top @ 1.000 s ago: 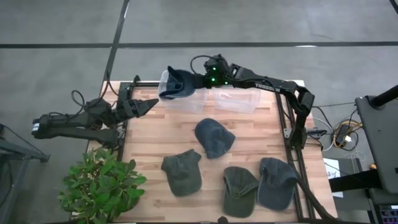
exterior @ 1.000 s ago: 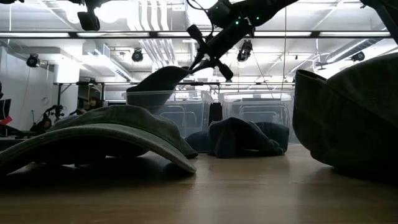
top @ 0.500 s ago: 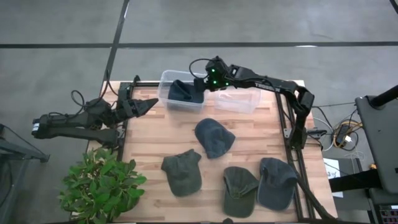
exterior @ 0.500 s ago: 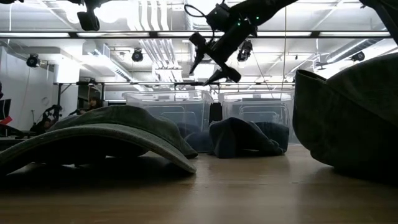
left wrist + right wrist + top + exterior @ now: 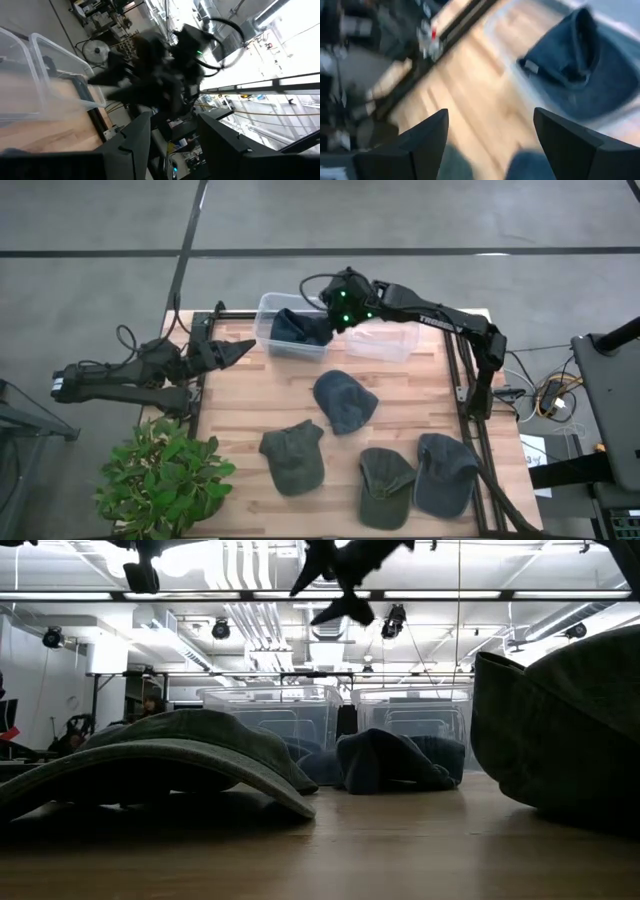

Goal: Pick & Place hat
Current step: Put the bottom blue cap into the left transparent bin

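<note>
My left gripper (image 5: 240, 349) waits at the table's left edge, its dark pointed fingers apart with nothing between them. Next comes the clear plastic bin (image 5: 266, 310), thin-walled and rounded at the corners, with the dark blue hat (image 5: 297, 328) lying crumpled inside it, soft cloth folded over itself. My right gripper (image 5: 334, 311) hangs above that bin's right end, fingers (image 5: 410, 145) spread wide and empty. Beside it stands a second clear bin (image 5: 381, 343). On the pale wooden table (image 5: 240, 405) lie four more limp fabric caps: an olive cap (image 5: 292, 455), a blue-grey cap (image 5: 344, 400), another olive cap (image 5: 385, 484) and a slate cap (image 5: 445, 472).
</note>
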You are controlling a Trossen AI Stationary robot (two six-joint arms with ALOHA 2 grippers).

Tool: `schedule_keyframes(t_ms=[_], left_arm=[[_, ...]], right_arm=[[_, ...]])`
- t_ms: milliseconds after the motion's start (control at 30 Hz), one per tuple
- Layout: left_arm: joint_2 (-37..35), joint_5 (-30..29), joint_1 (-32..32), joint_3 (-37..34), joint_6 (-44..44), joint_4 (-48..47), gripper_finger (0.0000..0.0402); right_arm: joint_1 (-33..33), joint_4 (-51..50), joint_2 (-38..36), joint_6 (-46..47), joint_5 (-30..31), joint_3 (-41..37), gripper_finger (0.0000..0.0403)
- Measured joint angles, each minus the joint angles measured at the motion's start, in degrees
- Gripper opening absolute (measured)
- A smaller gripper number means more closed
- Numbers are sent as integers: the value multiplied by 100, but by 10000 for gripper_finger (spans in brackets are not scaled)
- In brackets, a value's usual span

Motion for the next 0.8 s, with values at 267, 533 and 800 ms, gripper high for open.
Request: schedule_keyframes(t_ms=[267, 533, 800], left_arm=[[185, 9, 2, -2, 6, -120, 155], [341, 79, 2, -7, 117, -236, 155], [376, 135, 7, -7, 116, -232, 155]], right_arm=[[1038, -918, 4, -188, 2, 427, 265], [1770, -1561, 9, 371, 212, 23, 265], [2427, -2770, 11, 1238, -59, -297, 265]])
